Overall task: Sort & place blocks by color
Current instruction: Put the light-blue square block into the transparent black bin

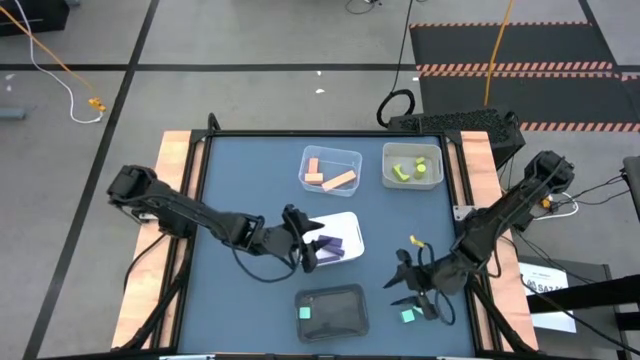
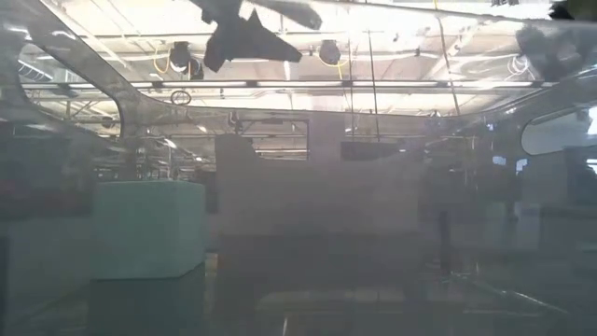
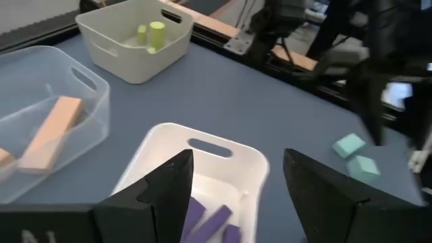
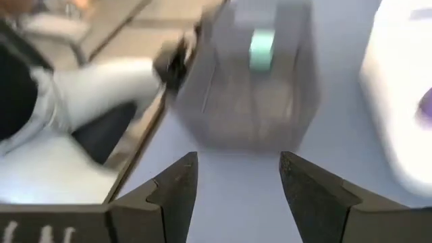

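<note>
We find the sort nearly complete — salmon-orange blocks lie in the clear tray at upper centre, yellow-green blocks in the grey-beige tray beside it, purple blocks in the white tray at centre, one teal cube in the black tray below. Two small teal blocks remain on the table at lower right. The left gripper stands open and empty over the white tray; the right gripper is open, empty — just beside the loose pair.

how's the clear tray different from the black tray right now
The clear tray sits at the table's far side and holds salmon-orange blocks; the black tray sits at the near edge and holds one teal block. The clear one is see-through, the black one smoky and dark-tinted. Both are rectangular, and neither gripper is over them.
</note>
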